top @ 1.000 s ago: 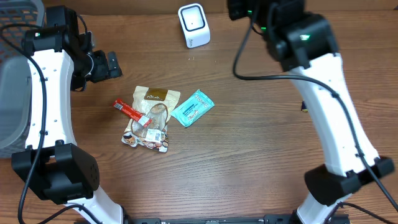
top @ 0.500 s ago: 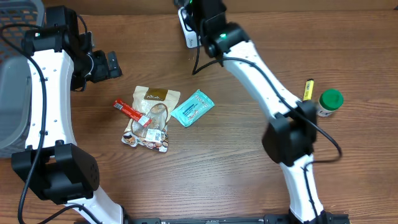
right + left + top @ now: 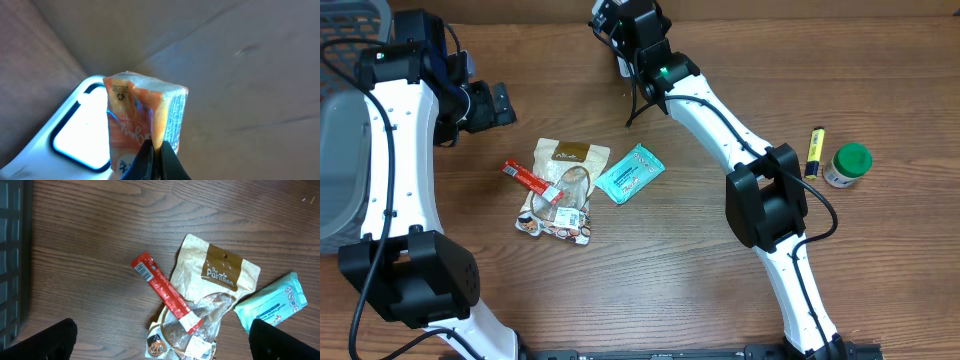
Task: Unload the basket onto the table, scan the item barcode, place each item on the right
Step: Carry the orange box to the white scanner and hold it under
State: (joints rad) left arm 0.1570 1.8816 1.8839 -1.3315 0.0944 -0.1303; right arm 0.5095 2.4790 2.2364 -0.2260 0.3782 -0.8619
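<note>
Partly, orange packet (image 3: 145,115) covers scanner (image 3: 75,137).

Half-hidden scanner (image 3: 75,136) behind orange packet (image 3: 145,116)

Since previous frames: right gripper (image 3: 156,150) with packet (image 3: 145,117) swings left to scanner (image 3: 75,135); marker (image 3: 814,150), jar (image 3: 847,165) uncovered.

Wooden table (image 3: 720,260) is carrying it all. Just beside my right claw (image 3: 155,150) the white scanner (image 3: 75,135) is sitting. Brown pouch (image 3: 567,160), red stick (image 3: 532,181) and teal pack (image 3: 629,172) are lying well back from it toward my base. Yellow marker (image 3: 814,152) and green-capped bottle (image 3: 847,165) are sitting far off to its right.
</note>
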